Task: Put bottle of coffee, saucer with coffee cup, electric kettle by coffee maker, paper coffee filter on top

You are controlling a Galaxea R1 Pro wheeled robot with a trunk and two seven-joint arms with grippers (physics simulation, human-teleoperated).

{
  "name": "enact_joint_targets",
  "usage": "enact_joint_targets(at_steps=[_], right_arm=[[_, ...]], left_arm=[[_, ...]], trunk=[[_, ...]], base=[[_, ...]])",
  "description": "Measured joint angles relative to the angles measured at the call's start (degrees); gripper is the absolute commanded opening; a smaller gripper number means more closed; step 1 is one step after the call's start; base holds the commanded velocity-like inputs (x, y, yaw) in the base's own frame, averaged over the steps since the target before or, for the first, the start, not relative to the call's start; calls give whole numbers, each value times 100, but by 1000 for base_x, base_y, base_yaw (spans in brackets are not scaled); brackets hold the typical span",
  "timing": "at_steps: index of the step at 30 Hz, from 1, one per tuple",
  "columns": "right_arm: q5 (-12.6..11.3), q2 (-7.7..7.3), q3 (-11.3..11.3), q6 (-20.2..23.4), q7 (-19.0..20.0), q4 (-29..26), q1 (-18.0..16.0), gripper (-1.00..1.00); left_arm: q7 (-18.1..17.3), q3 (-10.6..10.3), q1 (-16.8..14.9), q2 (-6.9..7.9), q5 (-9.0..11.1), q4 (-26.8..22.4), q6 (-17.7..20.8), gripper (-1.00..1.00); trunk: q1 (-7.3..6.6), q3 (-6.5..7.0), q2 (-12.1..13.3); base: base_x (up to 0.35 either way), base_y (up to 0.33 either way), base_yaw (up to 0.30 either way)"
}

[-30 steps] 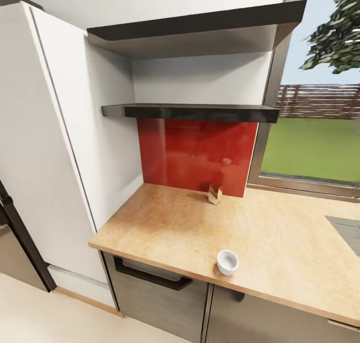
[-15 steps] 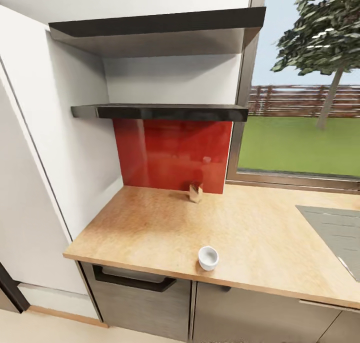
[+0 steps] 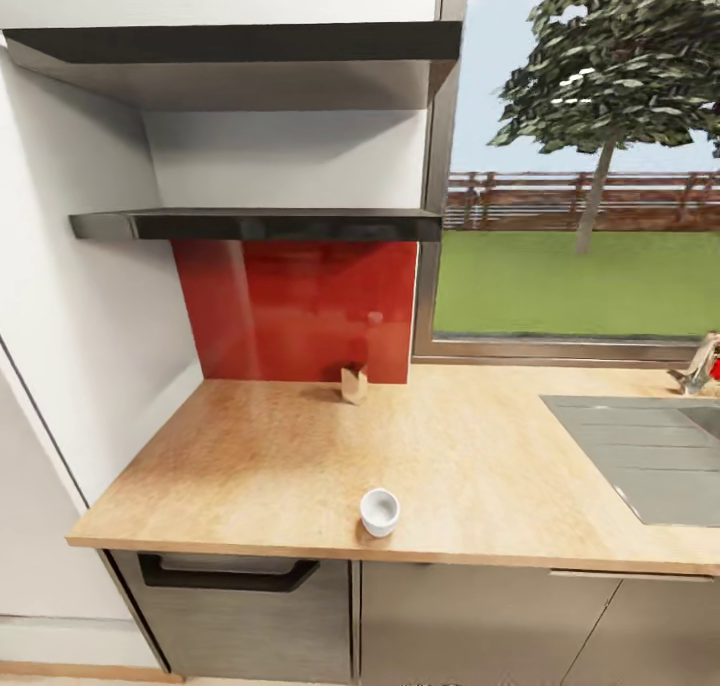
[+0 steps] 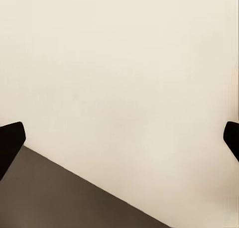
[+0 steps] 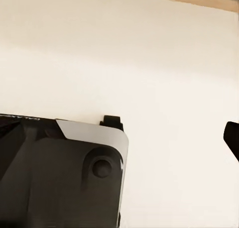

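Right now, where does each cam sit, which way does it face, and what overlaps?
Head: up high, facing forward and down on the countertop, white cup, sink.
Left wrist: on the left arm, facing pale floor; dark fingertips at the edges.
Right wrist: facing floor and the robot's base.
Shared: both wrists see floor.

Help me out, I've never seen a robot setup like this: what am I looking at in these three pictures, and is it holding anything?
These are simulator renders from a wheeled robot with two arms. The big picture comes from its head camera, looking at a wooden countertop. On it stand a small white cup near the front edge and a small brown paper-like item by the red backsplash. A sink lies to the right, dark shelves above. The other two come from cameras by each gripper: the dark tips at the edges are the left fingers and a right finger, spread wide over pale floor. Nothing is held.
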Motion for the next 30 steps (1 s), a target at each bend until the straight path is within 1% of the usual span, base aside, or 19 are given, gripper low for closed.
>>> enact_joint_targets(at_steps=[1, 2, 4, 5, 6, 7, 8, 10, 11, 13, 15, 19, 25, 30], right_arm=[[-4, 0, -3, 0, -3, -2, 4, 100], [-5, 2, -6, 0, -4, -5, 6, 100], [-13, 6, -23, 0, -6, -10, 9, 100], [-15, 7, -39, 0, -6, -11, 9, 100], [-30, 8, -108, 0, -8, -12, 10, 100], [-81, 8, -232, 0, -11, -12, 11, 100], [-123, 8, -313, 0, -10, -11, 11, 100], [-353, 9, -627, 0, -13, -4, 11, 100], [-464, 9, -727, 0, -14, -2, 11, 100], [-581, 9, -813, 0, -15, -3, 10, 100], [-645, 9, -858, 0, -15, -6, 10, 100], [-699, 10, -893, 4, 2, -27, 10, 100], [-690, 10, -898, 9, 12, -40, 11, 100], [-675, 3, -901, 4, -5, -33, 11, 100]], left_arm=[[34, -14, -5, -75, -11, -7, 2, 100], [47, -20, -7, -118, -16, -10, 3, 100], [69, -56, -14, -278, -62, -18, 4, 100], [71, -60, -17, -314, -86, -20, 4, 100], [73, -77, -24, -366, -162, -24, 4, 100], [74, -89, -29, -403, -267, -29, 4, 100], [75, -93, -31, -416, -331, -33, 4, 100], [76, -103, -36, -446, -586, -48, 8, 100], [76, -104, -37, -454, -695, -52, 8, 100], [72, -104, -37, -460, -812, -55, 7, 100], [59, -101, -37, -462, -876, -54, 4, 100], [65, -84, -32, -462, -918, -14, 7, 100], [58, -54, -25, -450, -893, 30, 14, 100], [45, -38, -21, -457, -859, 44, 9, 100]], trunk=[[0, 0, 0], [0, 0, 0], [0, 0, 0], [0, 0, 0], [0, 0, 0], [0, 0, 0], [0, 0, 0], [0, 0, 0], [0, 0, 0], [0, 0, 0], [0, 0, 0], [0, 0, 0], [0, 0, 0], [0, 0, 0]], base=[[0, 0, -264], [0, 0, -264], [0, 0, -264], [0, 0, -264], [0, 0, -264], [0, 0, -264], [0, 0, -264], [0, 0, -209], [0, 0, -137], [0, 0, -79], [0, 0, -37], [0, 0, -12], [0, 4, -2], [0, 180, 0]])
